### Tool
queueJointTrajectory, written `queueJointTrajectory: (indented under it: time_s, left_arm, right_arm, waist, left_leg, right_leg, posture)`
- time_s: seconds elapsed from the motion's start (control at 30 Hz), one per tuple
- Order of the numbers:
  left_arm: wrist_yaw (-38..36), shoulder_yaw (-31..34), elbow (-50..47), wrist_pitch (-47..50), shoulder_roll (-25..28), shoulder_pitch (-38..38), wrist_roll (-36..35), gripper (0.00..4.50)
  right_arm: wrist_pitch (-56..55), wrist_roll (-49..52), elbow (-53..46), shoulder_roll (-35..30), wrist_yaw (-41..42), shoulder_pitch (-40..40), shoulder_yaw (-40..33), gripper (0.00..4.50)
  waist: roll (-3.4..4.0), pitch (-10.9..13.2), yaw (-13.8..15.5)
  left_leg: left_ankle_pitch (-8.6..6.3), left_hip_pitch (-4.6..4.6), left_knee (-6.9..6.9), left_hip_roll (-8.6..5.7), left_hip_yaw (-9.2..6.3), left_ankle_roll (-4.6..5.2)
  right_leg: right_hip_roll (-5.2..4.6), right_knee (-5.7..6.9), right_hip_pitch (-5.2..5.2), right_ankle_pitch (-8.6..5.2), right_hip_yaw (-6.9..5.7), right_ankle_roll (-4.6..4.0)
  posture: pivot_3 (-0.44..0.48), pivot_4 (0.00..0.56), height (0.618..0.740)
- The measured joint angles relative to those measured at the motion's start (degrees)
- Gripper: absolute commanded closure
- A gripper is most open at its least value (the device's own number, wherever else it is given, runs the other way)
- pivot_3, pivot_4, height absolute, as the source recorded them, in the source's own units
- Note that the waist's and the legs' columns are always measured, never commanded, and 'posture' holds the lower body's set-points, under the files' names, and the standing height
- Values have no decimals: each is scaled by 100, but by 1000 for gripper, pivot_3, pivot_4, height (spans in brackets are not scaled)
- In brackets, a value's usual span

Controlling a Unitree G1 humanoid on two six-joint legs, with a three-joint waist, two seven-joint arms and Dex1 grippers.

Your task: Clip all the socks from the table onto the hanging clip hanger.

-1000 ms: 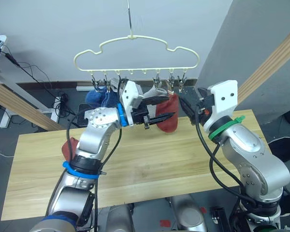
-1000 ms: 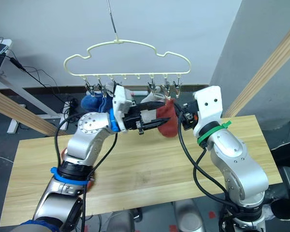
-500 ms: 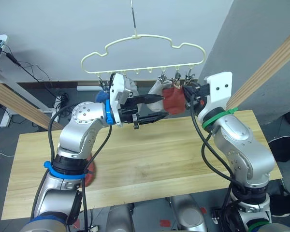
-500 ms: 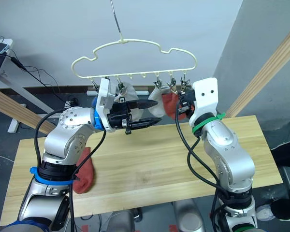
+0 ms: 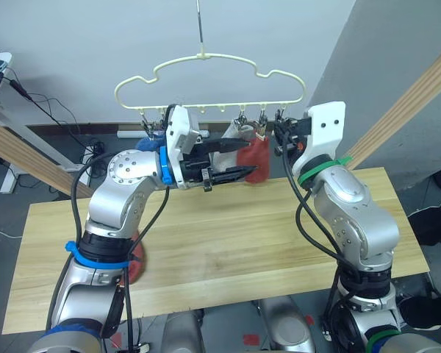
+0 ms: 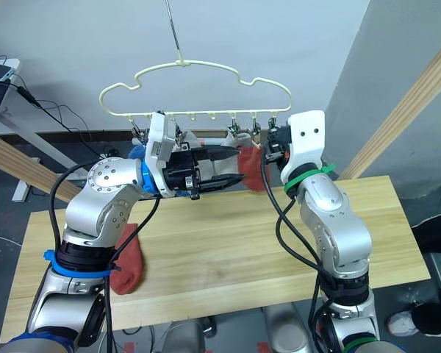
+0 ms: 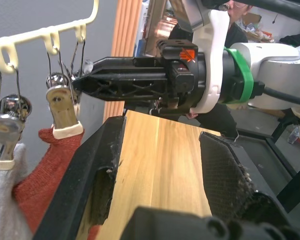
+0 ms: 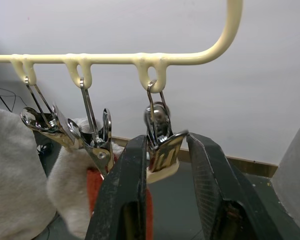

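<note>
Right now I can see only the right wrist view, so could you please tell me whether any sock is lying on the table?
Observer: Yes, one rust-red sock lies on the table, on the robot's left side, partly hidden by the left arm.
Operator: Thank you. Is the left gripper holding anything?
Observer: No, the left gripper is open and empty, raised just below the clip hanger.
</note>
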Motion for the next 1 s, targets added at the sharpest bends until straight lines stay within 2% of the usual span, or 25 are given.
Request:
queueJointTrajectory:
  time_s: [0.1,0.67,1.0]
  left_arm:
    - [9,-2,0,2,3,-2,33,1839]
    - [-30,-41,54,-70,-3,-73,203,1839]
    - [-58,-125,200,-184,-16,-116,237,1839]
  right_arm:
    - [-45,-66,33,19,-50,-7,11,1966]
    - [-328,-413,83,350,-394,-25,-36,1966]
    - [-141,-322,42,795,-568,31,-122,1966]
  waist:
    - [0,0,6]
    - [0,0,17]
    - [1,-1,14]
  left_leg:
    - [0,0,0,0,0,0]
    - [0,0,1,0,-1,0]
    - [0,0,3,1,-1,0]
  right_leg:
    - [0,0,0,0,0,0]
    - [0,3,0,0,-1,-1]
    - [-1,4,0,1,-1,-1]
  posture:
    - [-312,321,732]
    - [-323,313,732]
    - [-333,310,732]
